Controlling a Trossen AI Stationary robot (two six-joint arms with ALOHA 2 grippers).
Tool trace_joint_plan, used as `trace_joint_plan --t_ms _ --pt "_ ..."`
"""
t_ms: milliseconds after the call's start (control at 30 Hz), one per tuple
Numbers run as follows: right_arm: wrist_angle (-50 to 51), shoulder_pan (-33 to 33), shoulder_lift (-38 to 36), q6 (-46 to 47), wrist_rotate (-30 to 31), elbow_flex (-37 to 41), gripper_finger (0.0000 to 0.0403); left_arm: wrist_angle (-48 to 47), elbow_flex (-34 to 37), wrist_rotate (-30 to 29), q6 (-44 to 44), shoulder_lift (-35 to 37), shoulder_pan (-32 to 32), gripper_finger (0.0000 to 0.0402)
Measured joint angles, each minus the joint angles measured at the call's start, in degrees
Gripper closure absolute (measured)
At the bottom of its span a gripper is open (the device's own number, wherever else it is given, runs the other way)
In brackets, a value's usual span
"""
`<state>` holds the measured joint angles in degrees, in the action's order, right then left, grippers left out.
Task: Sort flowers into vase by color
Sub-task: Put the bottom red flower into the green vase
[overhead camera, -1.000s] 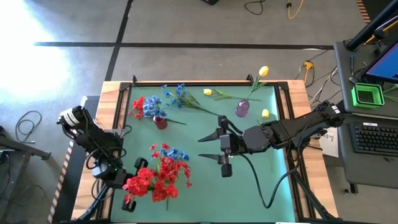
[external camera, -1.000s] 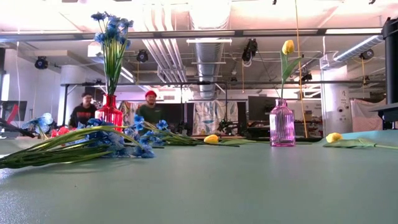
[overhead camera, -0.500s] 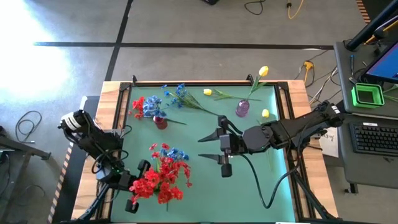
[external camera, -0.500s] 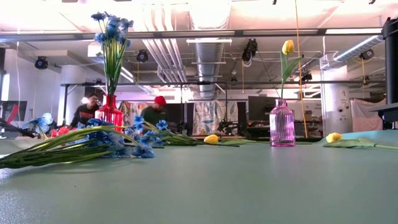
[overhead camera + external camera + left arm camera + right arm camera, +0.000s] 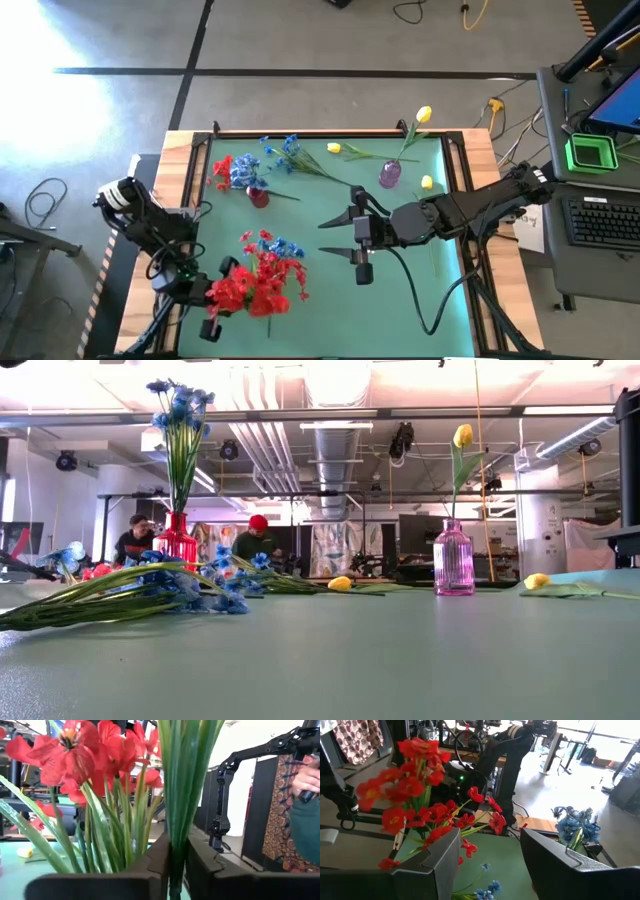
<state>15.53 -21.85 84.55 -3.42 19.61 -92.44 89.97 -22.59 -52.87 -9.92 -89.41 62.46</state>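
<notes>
At near left corner, left gripper (image 5: 214, 303) clenched on red flowers (image 5: 255, 285) stems. Right gripper (image 5: 345, 238) waits mid-table, jaws spread. Advice: lift bunch upright, avoid snagging, aim stems into vase (image 5: 258, 197).

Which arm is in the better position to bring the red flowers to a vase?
The left. Its pincer is shut on the red flowers by their stems, near the table's front left corner. The right pincer is open and empty at mid-table.

High view: overhead, straight down on whole table (image 5: 330, 215). Low view: table height, level across mat into room. Left wrist view: very close on stems (image 5: 177, 795). Right wrist view: faces red flowers (image 5: 420, 795), also seen in high view (image 5: 255, 290).
</notes>
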Motion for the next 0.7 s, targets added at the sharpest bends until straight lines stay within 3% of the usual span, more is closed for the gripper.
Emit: trace_joint_plan --t_ms 500,700 --pt "0.0 0.0 0.0 0.0 0.0 0.0 0.0202 -0.4 0.4 -15.5 2.3 0.1 5.7 0.0258" --pt "0.0 0.1 0.0 0.0 0.0 0.0 0.0202 -0.4 0.4 -26.7 2.9 0.2 11.3 0.0214"
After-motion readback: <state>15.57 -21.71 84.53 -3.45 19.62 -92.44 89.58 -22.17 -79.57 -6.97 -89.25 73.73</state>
